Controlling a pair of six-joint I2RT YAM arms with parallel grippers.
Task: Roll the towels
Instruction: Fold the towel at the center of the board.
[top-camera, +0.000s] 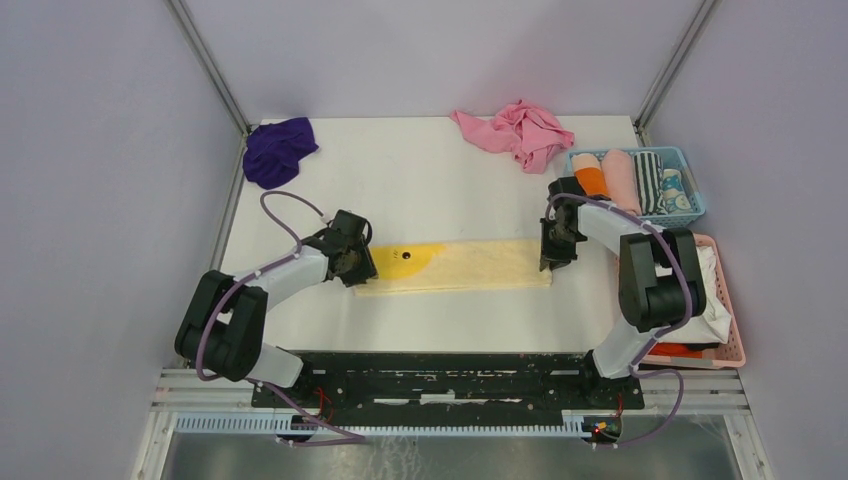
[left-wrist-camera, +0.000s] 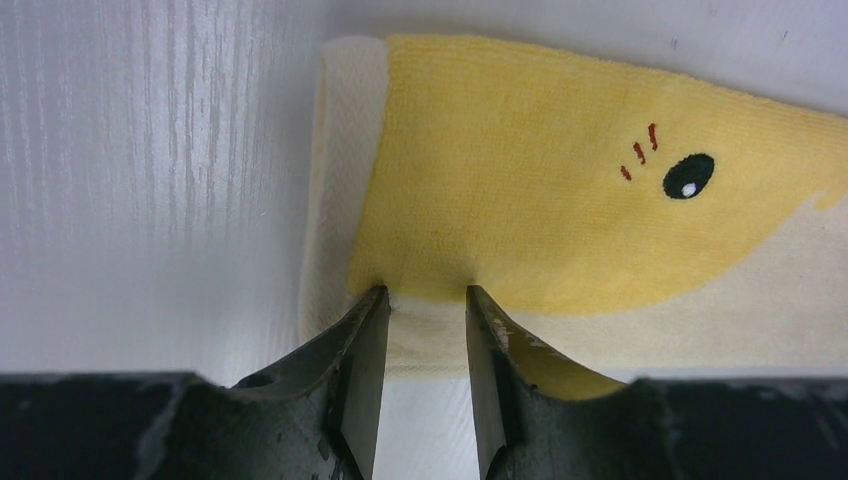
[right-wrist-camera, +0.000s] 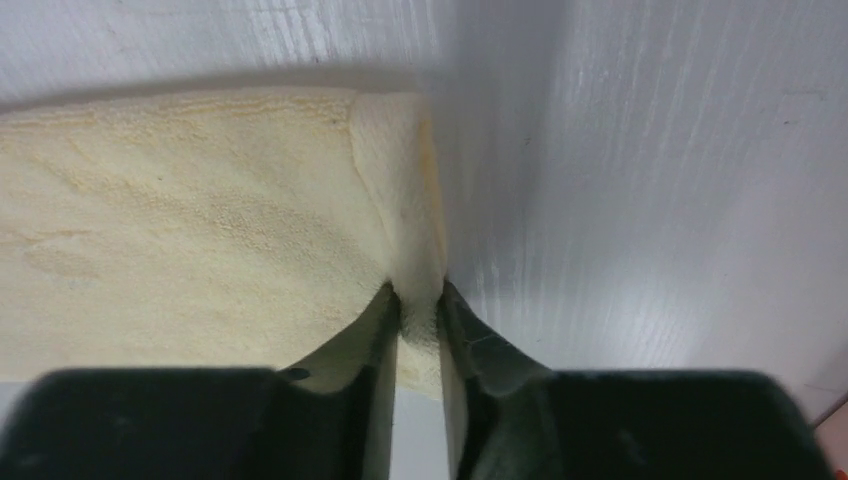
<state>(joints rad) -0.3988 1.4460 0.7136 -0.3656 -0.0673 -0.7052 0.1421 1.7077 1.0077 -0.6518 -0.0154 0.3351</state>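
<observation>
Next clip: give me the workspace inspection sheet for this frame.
Surface: white table, no stains seen.
Job's things: yellow towel folded into a long strip at centre; purple towel at far left corner and pink towel at far edge, both crumpled; rolled towels in blue basket.
Clutter: pink basket holding cloths, right edge.
Grippers: left gripper is part open over the strip's left end; right gripper pinches its right end.
Cables: purple cables along both arms, off the towel.
Surroundings: lavender walls, metal frame posts.
</observation>
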